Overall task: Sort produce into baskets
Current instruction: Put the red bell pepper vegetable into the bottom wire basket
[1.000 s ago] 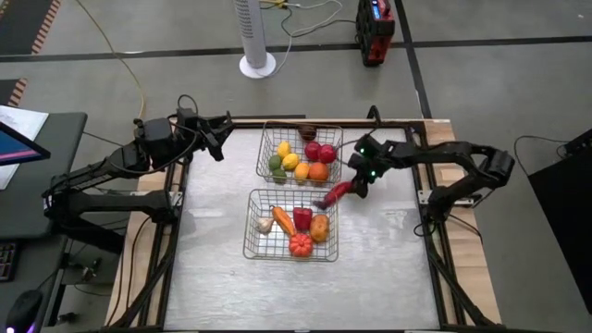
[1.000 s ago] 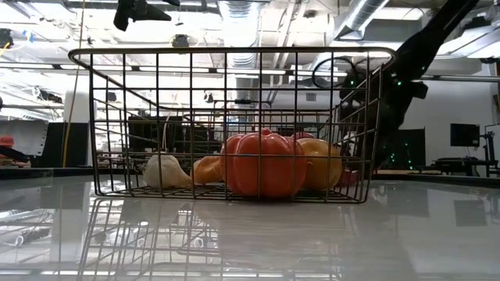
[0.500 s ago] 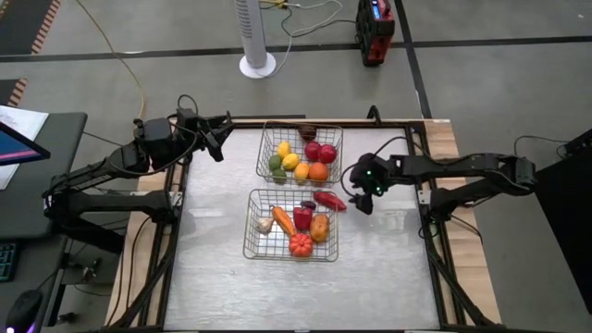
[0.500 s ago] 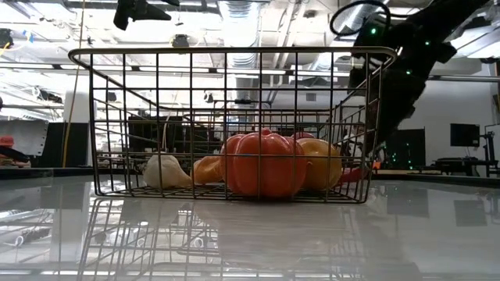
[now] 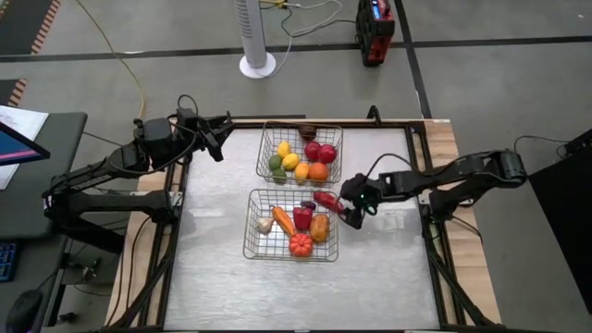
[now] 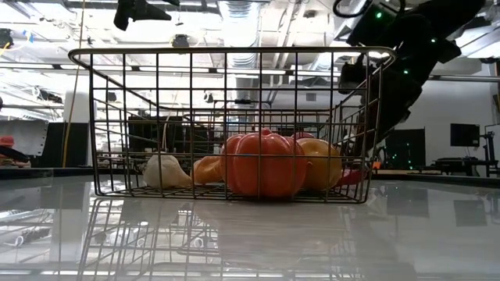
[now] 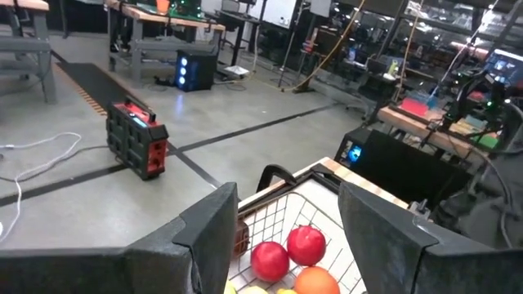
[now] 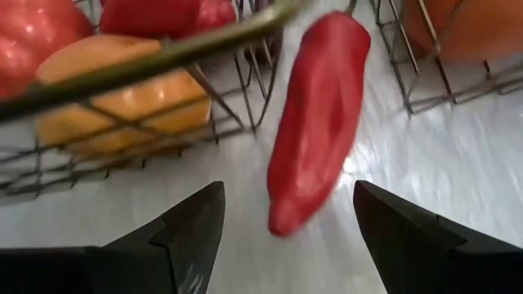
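The right hand (image 5: 352, 205) hangs open just short of a red pepper (image 8: 317, 118), which lies on the table (image 5: 388, 259) ahead of its fingertips, between the two baskets and against the near basket (image 5: 252, 242). The step in hand looks like picking the pepper up. Next the hand must advance, straddle it and close. The left hand (image 5: 217, 137) waits open beside the far basket (image 5: 265, 139).

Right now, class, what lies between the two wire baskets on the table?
In the high view, a red chili pepper lies in the gap between the far basket and the near basket, at its right end; the right end effector is beside it.
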Available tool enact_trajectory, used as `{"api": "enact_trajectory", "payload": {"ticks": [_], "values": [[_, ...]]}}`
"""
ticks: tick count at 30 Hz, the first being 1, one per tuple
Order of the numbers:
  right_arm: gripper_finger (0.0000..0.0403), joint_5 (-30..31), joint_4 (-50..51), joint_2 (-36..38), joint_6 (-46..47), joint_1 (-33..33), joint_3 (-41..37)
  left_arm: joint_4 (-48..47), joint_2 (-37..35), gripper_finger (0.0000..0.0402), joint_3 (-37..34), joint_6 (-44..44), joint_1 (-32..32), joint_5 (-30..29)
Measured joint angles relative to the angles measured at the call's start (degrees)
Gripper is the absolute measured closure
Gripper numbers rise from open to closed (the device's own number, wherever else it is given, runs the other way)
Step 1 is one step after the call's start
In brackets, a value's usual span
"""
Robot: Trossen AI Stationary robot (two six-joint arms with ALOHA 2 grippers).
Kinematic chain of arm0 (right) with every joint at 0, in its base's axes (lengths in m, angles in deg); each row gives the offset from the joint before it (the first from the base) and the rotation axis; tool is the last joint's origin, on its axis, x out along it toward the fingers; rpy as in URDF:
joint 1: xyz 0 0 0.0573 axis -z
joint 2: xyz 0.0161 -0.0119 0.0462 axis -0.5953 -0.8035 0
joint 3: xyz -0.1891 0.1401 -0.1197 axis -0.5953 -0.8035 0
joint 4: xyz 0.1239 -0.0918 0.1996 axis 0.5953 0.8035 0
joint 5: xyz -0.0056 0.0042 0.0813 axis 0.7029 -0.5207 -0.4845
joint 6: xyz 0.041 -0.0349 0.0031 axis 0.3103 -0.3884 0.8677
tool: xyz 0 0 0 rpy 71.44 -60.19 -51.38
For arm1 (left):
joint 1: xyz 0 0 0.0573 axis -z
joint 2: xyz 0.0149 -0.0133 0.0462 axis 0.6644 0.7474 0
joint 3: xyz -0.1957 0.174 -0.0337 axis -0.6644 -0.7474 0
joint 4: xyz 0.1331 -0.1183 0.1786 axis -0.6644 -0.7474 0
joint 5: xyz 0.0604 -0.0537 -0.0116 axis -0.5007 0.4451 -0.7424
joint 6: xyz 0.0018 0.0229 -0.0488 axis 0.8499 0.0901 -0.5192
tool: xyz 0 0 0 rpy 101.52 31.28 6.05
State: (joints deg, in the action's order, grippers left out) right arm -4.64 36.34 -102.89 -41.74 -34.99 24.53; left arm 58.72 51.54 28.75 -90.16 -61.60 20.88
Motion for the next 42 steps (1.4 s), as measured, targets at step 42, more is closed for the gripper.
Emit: {"api": "enact_trajectory", "payload": {"ticks": [42], "values": [[0.0204, 11.9, -16.1, -15.5, 9.1, -2.1, -0.9, 0.0, 0.0, 0.0200, 0.0, -4.0, 0.0, 4.5]]}}
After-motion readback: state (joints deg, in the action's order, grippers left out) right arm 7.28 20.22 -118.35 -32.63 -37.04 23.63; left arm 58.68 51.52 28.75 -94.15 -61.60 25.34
